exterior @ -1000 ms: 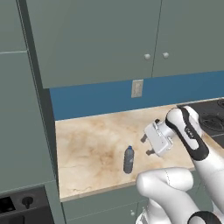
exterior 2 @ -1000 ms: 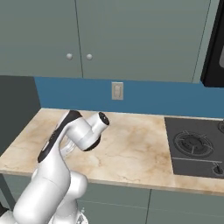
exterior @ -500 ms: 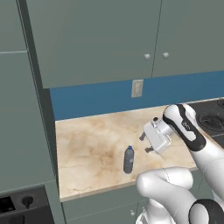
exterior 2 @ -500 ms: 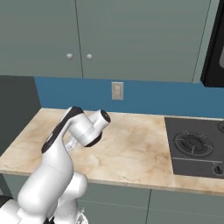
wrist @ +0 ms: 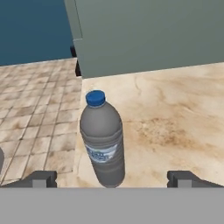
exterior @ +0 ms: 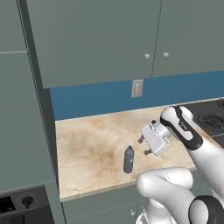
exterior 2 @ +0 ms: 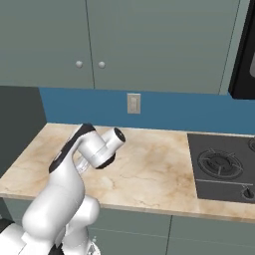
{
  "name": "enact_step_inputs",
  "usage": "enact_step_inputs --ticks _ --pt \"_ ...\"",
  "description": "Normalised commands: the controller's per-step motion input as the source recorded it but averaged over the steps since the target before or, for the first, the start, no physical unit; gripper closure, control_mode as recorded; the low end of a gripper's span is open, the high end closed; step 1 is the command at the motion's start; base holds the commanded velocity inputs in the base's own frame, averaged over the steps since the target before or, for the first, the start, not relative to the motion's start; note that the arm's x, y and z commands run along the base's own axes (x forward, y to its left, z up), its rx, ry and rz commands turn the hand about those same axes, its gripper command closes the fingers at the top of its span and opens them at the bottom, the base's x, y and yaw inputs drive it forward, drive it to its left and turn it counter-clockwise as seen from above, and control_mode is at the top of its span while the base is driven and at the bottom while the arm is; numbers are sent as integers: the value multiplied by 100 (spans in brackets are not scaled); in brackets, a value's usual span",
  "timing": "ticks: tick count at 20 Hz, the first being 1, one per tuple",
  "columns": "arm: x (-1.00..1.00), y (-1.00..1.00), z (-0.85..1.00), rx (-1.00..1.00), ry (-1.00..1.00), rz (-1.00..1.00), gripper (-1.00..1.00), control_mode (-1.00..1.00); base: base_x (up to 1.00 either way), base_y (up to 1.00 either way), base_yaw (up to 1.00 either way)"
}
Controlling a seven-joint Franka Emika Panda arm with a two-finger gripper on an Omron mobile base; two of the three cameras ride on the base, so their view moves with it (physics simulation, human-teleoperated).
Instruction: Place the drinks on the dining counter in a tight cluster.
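A small slim greyish water bottle (exterior: 128, 159) with a blue cap stands upright on a beige wall counter (exterior: 92, 144), near its front edge. My gripper (exterior: 143, 146) hovers just right of the bottle at about its height, pointing toward it with the jaws wide open. In the hand view the bottle (wrist: 103, 142) stands close ahead, between the two fingertips (wrist: 41, 178) and nearer the left one, and nothing is held. The dining counter is out of view.
A black stovetop (exterior 2: 224, 169) is set into the counter on the right. Grey upper cabinets (exterior: 109, 39) hang above the blue backsplash with its wall outlet (exterior: 137, 88). A tall grey cabinet (exterior: 26, 109) bounds the counter on the left.
The hand has edged slightly toward the bottle. The jaws stay open and the bottle has not moved.
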Motion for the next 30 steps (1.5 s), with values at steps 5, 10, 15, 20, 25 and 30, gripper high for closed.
enact_step_inputs --ticks 5,10,15,20,25,30 --pt "-2 11 -18 0 0 0 -100 -100 0 0 0" --pt "0 13 -8 0 0 0 -100 -100 0 0 0" --pt "0 15 -10 0 0 0 -100 -100 0 0 0" --pt "0 7 -2 0 1 0 -100 -100 0 0 0" --pt "0 7 0 0 1 0 -100 -100 0 0 0" --pt "0 5 -1 0 0 0 -100 -100 0 0 0"
